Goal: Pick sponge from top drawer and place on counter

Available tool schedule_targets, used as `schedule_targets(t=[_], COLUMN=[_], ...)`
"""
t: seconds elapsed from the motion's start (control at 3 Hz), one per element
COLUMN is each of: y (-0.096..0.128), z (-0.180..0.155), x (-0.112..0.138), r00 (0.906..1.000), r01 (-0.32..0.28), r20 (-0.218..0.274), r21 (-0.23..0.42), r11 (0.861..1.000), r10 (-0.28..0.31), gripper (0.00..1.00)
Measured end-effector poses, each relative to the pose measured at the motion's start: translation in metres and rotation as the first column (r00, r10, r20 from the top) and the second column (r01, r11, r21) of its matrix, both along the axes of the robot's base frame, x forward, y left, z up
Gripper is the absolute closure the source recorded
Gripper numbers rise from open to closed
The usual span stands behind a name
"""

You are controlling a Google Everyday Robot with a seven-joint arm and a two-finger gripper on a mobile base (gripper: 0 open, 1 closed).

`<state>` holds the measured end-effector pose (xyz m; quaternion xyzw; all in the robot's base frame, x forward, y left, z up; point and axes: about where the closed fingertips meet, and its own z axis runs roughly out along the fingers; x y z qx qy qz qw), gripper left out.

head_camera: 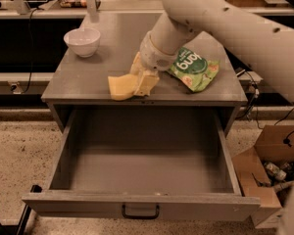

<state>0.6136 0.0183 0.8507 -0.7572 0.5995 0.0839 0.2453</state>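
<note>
- At the 6 o'clock edge of the table [110,58], we have the tool [140,84] closed on the sponge [121,87], pinching its 3 o'clock end so most of the block sticks out toward 9 o'clock.
- We judge that grip suits a soft block: holding one end leaves the rest free to settle flat on the table.
- We see the sponge low over the front strip, just behind the lip. We cannot tell whether its underside is touching yet.
- Our arm [220,18] comes in from 1 o'clock, which keeps it above the table and out of the drawer [142,151].
- That drawer stands pulled fully out at 6 o'clock with nothing showing inside, so we take the picking part as done and only the release as left.
- A green bag [195,68] lies just beside the tool at 3 o'clock, and a white bowl [82,41] sits well apart at 10 o'clock. The bare patch between them is likely why we are setting down here.
- We see one risk: so near the lip, the sponge could tip back into the drawer on release.
</note>
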Motion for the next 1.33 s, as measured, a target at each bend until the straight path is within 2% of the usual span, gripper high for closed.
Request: schedule_targets(t=[0.33,0.67,1.33], y=[0.0094,0.0114,0.0141], z=[-0.0101,-0.0107,-0.0139], x=[0.0215,0.0207,0.0202], r00=[0.9996,0.9997,0.9997], r01=[0.022,0.017,0.012], r20=[-0.017,-0.018,-0.023], r21=[-0.038,-0.037,-0.039], r11=[0.999,0.999,0.999], r10=[-0.022,-0.018,-0.013], gripper=[0.93,0.75,0.28])
